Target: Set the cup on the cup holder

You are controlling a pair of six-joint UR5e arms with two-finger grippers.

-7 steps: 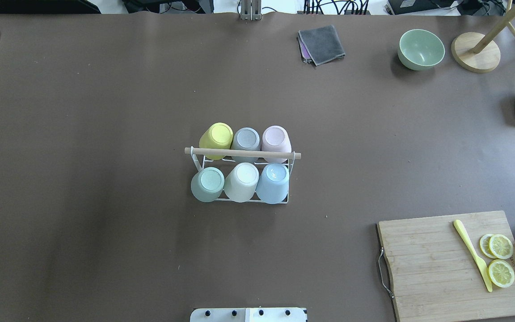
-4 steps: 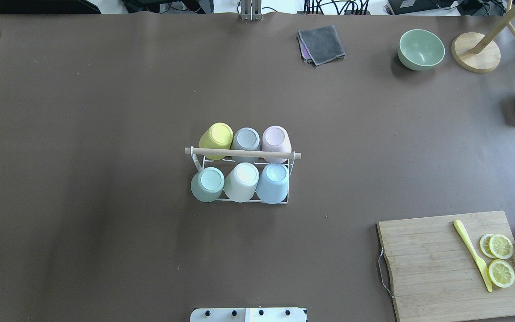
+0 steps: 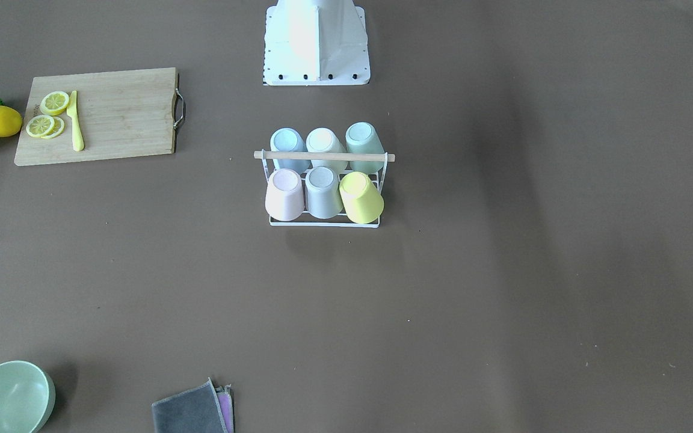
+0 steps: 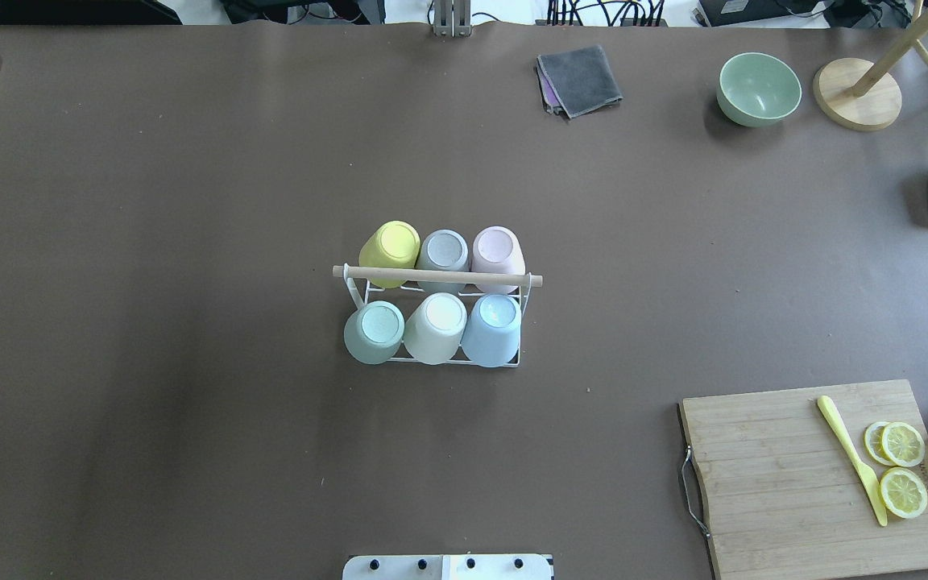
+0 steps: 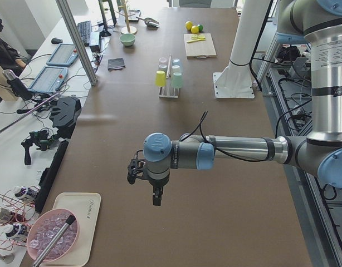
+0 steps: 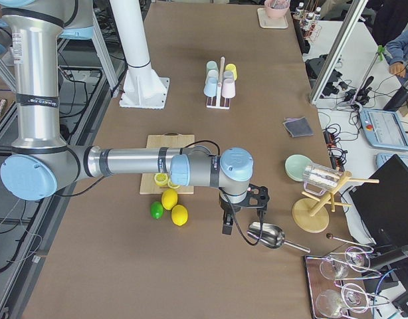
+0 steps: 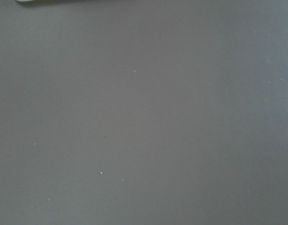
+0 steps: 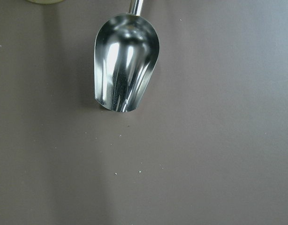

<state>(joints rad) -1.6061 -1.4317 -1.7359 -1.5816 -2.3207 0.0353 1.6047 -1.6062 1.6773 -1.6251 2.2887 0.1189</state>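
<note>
Front-facing view, cup holder: I am seeing the cup holder (image 3: 324, 225) standing mid-table (image 3: 503, 270), in front of the robot base, its wooden handle (image 3: 322, 155) running across the top.
Front-facing view, cups: I am counting six, all mouth-down on the prongs. The pink cup (image 3: 284, 194), grey cup (image 3: 323, 192) and yellow cup (image 3: 361, 197) are filling the row away from the base. The blue cup (image 3: 288, 144), white cup (image 3: 324, 143) and green cup (image 3: 364, 144) are filling the row beside it. The yellow cup is sitting tilted outward.
Overhead view, rack: I am reading the same layout, with the handle lying between the two rows. No arm is entering this frame.
Overhead view, surroundings: a cutting board (image 4: 794, 475) is lying well apart from the rack.
Exterior left view, left gripper: the left gripper (image 5: 156, 200) is hanging fingers-down over bare table, well apart from the rack. It is open.
Exterior right view, right gripper: the right gripper (image 6: 228, 226) is pointing down just beside a metal scoop (image 6: 267, 234). It is open.
Left wrist view: I am getting bare table only, with no fingers in frame.
Right wrist view: I am seeing the scoop lying on the table, with no fingers in frame.
</note>
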